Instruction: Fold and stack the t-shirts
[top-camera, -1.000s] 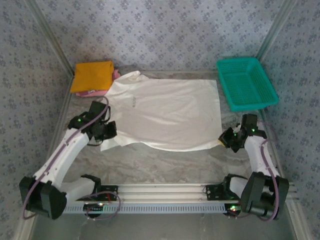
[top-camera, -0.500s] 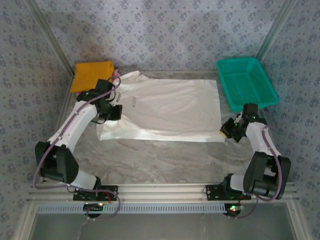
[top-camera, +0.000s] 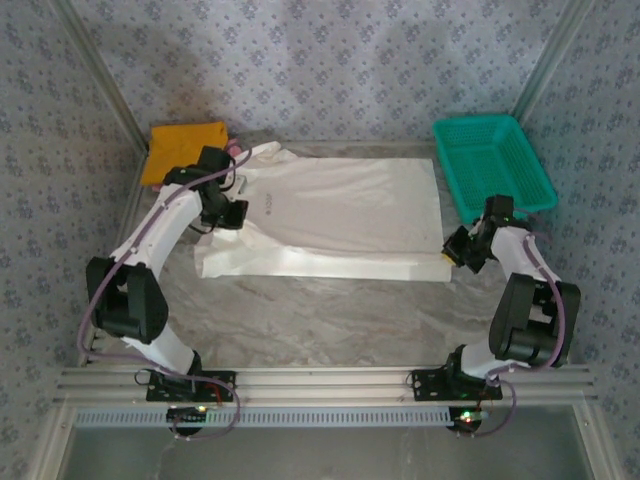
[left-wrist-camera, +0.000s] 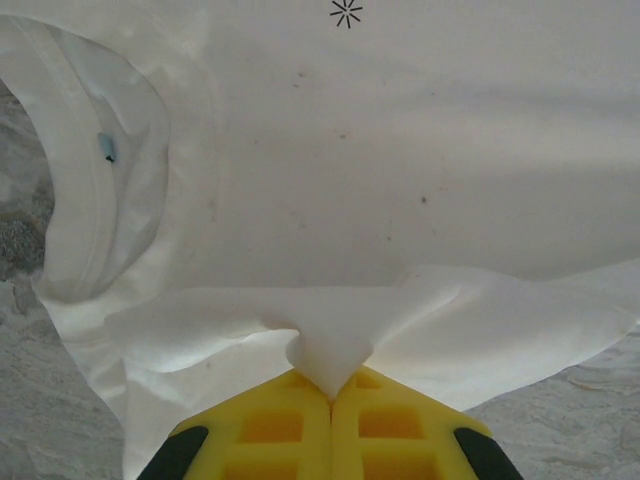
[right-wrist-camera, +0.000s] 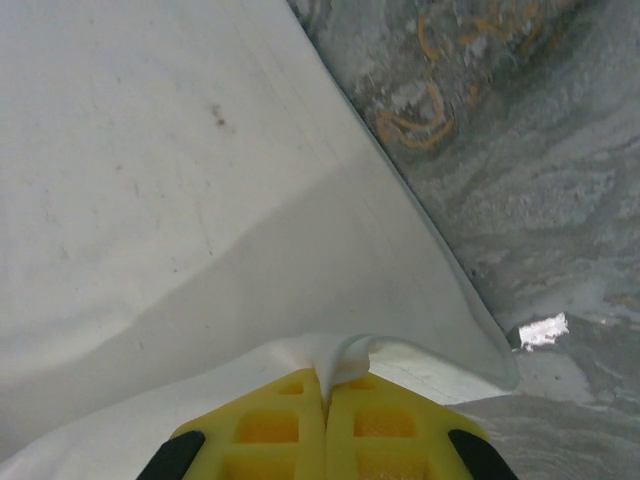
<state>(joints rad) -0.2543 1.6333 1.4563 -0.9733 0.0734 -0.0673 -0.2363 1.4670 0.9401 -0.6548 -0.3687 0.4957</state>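
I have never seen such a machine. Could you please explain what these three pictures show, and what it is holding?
These are two robot arms bolted to a table. The wide picture is taken from above and behind them. The two close pictures come from cameras on the wrists, so yellow jaws appear at the bottom. A white t-shirt lies on the table, with an orange folded shirt at far left and a teal basket at far right. The left arm and right arm each pinch an edge of the t-shirt in shut jaws.
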